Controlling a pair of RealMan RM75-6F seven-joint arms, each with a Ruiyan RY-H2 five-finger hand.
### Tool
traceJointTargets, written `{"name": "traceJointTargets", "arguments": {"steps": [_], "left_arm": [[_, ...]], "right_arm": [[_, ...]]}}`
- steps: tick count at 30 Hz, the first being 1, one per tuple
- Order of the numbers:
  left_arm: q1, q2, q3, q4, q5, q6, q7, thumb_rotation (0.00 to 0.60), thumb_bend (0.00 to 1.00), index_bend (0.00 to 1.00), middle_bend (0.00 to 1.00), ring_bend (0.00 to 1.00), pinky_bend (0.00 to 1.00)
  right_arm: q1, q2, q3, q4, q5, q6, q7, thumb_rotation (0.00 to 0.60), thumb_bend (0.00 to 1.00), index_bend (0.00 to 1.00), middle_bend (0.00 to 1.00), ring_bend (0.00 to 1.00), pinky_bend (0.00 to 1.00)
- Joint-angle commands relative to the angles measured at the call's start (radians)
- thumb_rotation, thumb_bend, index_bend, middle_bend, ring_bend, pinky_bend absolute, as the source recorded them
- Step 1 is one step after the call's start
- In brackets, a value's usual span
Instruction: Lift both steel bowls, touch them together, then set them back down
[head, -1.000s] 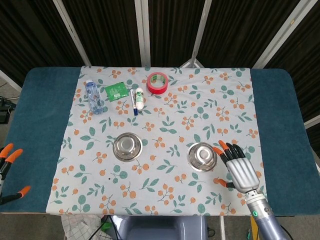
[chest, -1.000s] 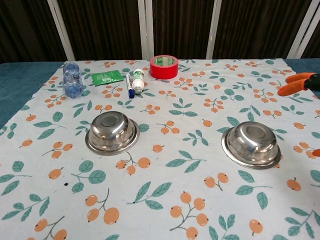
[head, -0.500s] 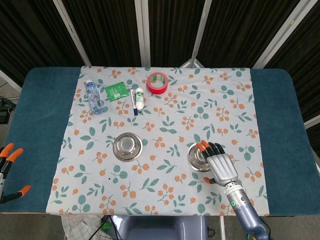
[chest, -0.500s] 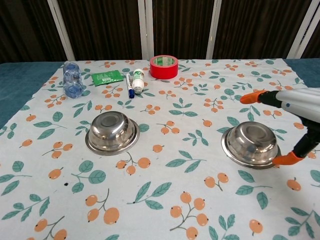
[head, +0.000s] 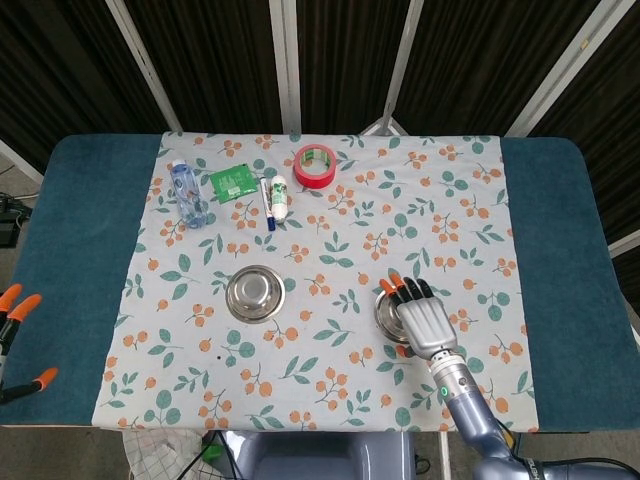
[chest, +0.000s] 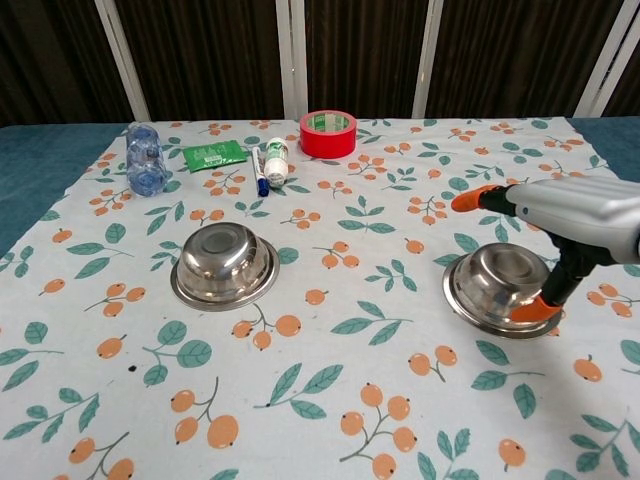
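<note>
Two steel bowls lie upside down on the flowered cloth. The left bowl (head: 254, 293) (chest: 224, 266) has nothing near it. My right hand (head: 421, 318) (chest: 572, 222) hovers over the right bowl (head: 391, 312) (chest: 497, 283), covering its right side in the head view. Its fingers are spread above the bowl's far side and the thumb tip (chest: 531, 308) sits at the near right rim; the bowl rests on the cloth. My left hand (head: 14, 335) shows only orange fingertips at the table's far left edge, apart and holding nothing.
Along the back of the cloth lie a water bottle (head: 187, 192), a green packet (head: 232, 181), a blue pen (head: 268, 205), a white tube (head: 281, 197) and a red tape roll (head: 313, 165). The cloth (head: 330, 250) covers a blue table (head: 75, 230).
My right hand has moved left from beside the right bowl to over it, its thumb now at the rim. Both bowls have stayed put; the left hand barely shifted.
</note>
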Motion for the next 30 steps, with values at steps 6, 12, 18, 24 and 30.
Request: {"name": "traceJointTargets", "arguments": {"steps": [6,12,18,24,30], "left_arm": [[0.003,-0.006,-0.001,-0.008,-0.001,0.003,0.019,0.600,0.11,0.15,0.00,0.00,0.01],[0.002,-0.015,0.000,-0.010,0.000,0.000,0.038,0.600,0.12,0.15,0.00,0.00,0.01],[0.003,-0.019,-0.004,-0.010,-0.006,0.002,0.049,0.600,0.12,0.15,0.00,0.00,0.01],[0.006,-0.020,-0.006,-0.010,-0.008,0.007,0.053,0.600,0.12,0.15,0.00,0.00,0.01],[0.007,-0.023,-0.007,-0.011,-0.011,0.007,0.060,0.600,0.12,0.15,0.00,0.00,0.01]], "right_arm": [[0.039,0.003,-0.010,0.041,0.067,-0.006,0.003,0.600,0.05,0.07,0.00,0.08,0.09],[0.061,-0.015,-0.019,0.087,0.091,-0.027,0.030,0.600,0.05,0.09,0.00,0.10,0.09],[0.080,-0.038,-0.033,0.125,0.087,-0.035,0.049,0.600,0.05,0.12,0.04,0.15,0.09],[0.098,-0.062,-0.046,0.168,0.096,-0.037,0.053,0.600,0.05,0.14,0.08,0.21,0.09],[0.109,-0.075,-0.051,0.202,0.110,-0.038,0.067,0.600,0.05,0.17,0.09,0.22,0.16]]}}
